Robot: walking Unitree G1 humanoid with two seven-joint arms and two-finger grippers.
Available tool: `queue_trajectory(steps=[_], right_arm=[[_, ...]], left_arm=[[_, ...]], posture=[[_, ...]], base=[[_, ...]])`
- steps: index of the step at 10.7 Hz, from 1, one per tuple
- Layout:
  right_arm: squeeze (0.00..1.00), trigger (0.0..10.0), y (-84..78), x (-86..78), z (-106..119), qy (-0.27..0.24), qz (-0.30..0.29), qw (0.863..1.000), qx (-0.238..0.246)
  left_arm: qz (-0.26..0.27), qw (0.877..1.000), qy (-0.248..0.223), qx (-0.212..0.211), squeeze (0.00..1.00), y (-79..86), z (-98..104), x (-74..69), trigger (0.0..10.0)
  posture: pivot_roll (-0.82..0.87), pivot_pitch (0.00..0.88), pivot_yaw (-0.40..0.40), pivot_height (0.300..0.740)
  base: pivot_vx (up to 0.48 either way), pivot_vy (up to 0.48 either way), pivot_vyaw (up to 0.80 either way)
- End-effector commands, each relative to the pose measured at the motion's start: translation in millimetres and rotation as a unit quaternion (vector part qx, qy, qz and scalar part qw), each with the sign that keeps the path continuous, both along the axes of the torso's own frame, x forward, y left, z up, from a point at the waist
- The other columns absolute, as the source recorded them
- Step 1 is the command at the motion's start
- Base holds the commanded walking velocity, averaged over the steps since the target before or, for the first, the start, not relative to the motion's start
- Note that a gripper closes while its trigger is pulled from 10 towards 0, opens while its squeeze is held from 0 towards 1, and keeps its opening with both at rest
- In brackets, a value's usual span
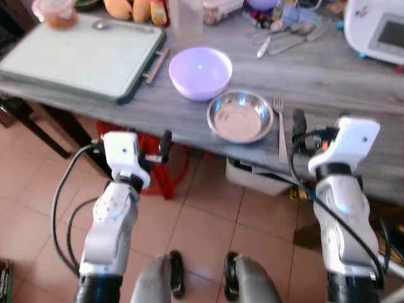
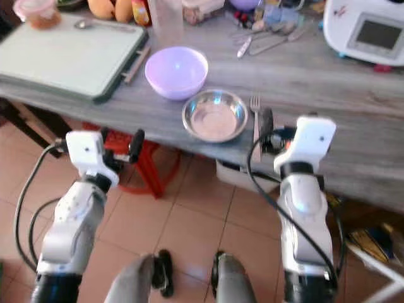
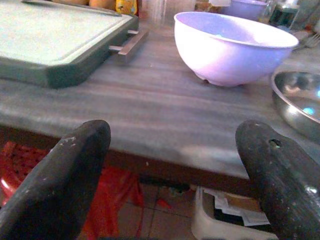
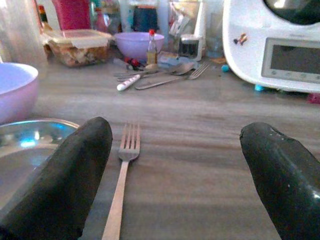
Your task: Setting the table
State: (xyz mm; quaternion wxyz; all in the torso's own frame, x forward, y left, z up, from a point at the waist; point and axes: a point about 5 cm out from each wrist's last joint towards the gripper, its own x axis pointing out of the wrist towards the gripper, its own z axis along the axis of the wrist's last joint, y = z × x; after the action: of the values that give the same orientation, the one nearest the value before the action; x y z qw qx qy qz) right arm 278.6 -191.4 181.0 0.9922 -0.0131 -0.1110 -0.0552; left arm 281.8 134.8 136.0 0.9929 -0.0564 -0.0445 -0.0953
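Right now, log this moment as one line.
left pincer open, short of table | right pincer open by fork | steel bowl beside fork

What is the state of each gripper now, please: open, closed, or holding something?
Left gripper: open, holding nothing, at the table edge.
Right gripper: open, holding nothing, just right of the fork.

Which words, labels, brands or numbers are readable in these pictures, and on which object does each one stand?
No text can be read.
White appliance: its display is blank grey, no digits legible.
Small sauce bottle: label too small to read.
Yellow bottle: label blurred.
Lidded food container: no legible label.
Purple bowl, metal bowl, fork: no markings.
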Motion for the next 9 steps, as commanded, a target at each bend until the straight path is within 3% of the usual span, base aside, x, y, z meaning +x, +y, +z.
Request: queue_trajectory(steps=[1, 6, 9], right_arm=[[0.00, 10.0, -2.5, -1.7, -4.6, 0.007, -0.008, 1.000, -0.002], [0.00, 10.0, 3.0, 2.0, -4.3, 0.002, -0.004, 1.000, -0.004], [0.00, 10.0, 15.1, 16.4, 3.3, -0.014, 0.020, 1.000, -0.009]], left_arm=[[0.002, 1.000, 0.001, 0.004, 0.00, 1.2, -1.5, -0.6, 10.0], [0.001, 1.000, 0.005, 0.000, 0.00, 0.4, -4.9, -1.3, 10.0], [-0.004, 1.000, -0.002, -0.001, 0.00, -2.6, -2.3, 1.3, 10.0]], posture=[[-0.06, 0.139, 0.028, 0.740], [-0.07, 0.141, 0.029, 0.740], [-0.06, 0.141, 0.033, 0.740]], base=[[-0.266, 0.000, -0.80], [-0.252, 0.000, -0.74], [-0.241, 0.000, -0.80]])
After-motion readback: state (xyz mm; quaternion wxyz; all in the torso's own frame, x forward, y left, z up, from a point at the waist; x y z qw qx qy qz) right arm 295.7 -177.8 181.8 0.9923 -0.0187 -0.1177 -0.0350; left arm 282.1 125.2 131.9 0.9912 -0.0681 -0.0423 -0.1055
